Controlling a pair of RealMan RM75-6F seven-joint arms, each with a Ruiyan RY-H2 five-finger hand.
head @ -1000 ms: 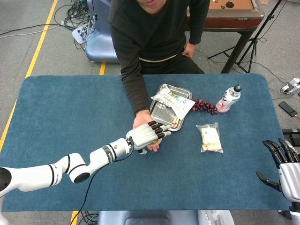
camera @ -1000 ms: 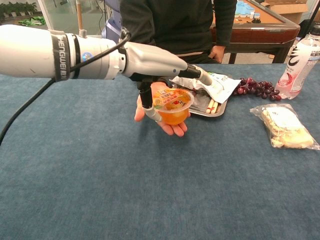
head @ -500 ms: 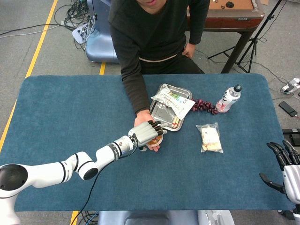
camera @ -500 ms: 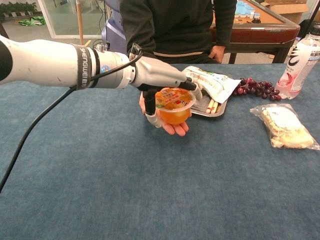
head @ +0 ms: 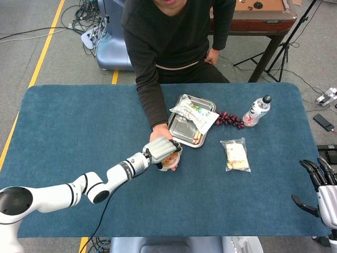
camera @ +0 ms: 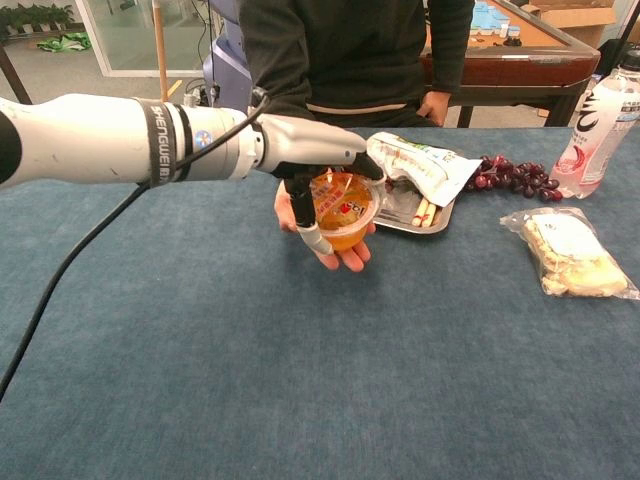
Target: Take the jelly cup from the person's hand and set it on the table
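The jelly cup, clear with orange jelly and a printed lid, lies tilted on the person's upturned palm above the blue table. My left hand reaches over it. Its fingers curl down over the lid and far side, and its thumb presses the cup's near left wall. In the head view the left hand hides only part of the jelly cup. My right hand hangs at the table's near right corner, fingers spread, holding nothing.
Behind the cup a metal tray holds a snack packet. To the right lie dark grapes, a water bottle and a bagged pastry. The person stands at the table's far edge.
My left hand's fingers, straight over the cup before, have curled down around it, and the thumb has closed on its side. The cup has tilted. The right hand has barely moved.
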